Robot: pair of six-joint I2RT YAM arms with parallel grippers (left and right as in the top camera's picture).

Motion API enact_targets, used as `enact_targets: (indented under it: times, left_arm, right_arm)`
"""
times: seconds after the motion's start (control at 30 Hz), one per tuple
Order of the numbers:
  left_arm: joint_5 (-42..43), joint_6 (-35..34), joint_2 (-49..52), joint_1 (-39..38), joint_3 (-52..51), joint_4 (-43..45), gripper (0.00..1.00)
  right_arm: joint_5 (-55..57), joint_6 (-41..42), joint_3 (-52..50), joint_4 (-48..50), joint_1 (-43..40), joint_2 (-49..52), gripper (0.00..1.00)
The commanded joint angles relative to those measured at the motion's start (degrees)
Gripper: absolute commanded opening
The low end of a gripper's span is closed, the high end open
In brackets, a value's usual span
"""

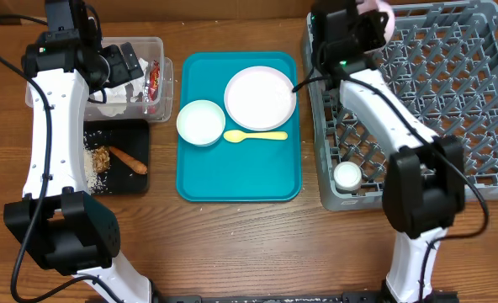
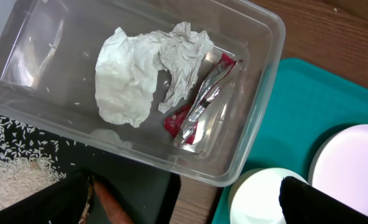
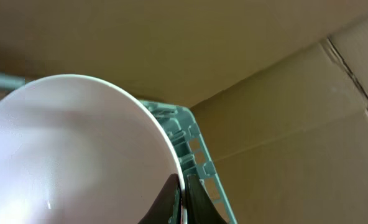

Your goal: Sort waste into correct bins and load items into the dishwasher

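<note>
Clear tub [image 2: 47,43] holds crumpled paper [image 2: 134,74] and red wrapper [image 2: 199,109] — left gripper [image 1: 124,63] hovers above, jaws spread. Black tray [image 1: 123,135] holds rice [image 1: 92,172], crumbly lump [image 1: 100,156], carrot stick [image 1: 129,158]. Teal tray [image 1: 232,177] carries plate [image 1: 260,97], bowl [image 1: 200,122], yellow spoon [image 1: 256,135]. Rack [image 1: 451,76] holds white cup [image 1: 347,175] — right gripper [image 3: 183,186] clamps pink bowl [image 3: 72,155] by its rim above it.

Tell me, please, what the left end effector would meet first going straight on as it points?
The left end effector would probably meet the clear tub, at its near wall close to the red wrapper; depth is unclear.
</note>
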Motion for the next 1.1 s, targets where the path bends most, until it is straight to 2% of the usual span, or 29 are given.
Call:
enact_targets:
  times: [0.0,0.87,0.97,1.07]
  left_arm:
    - [0.0,-0.8,0.1,-0.2,1.2,0.2,1.0]
    - [0.0,-0.8,0.1,-0.2,1.2,0.2,1.0]
    - [0.0,-0.8,0.1,-0.2,1.2,0.2,1.0]
    - [0.0,-0.8,0.1,-0.2,1.2,0.2,1.0]
  right_arm:
    - [1.9,-3.5,0.4,1.6,0.5,1.0,0.04]
    - [2.5,-3.8,0.4,1.3,3.7,8.0,0.04]
    - [4.7,-9.0,0.4,4.5,4.4,8.0,0.04]
    - [10.1,-18.4,0.4,14.1,4.4,8.0,0.04]
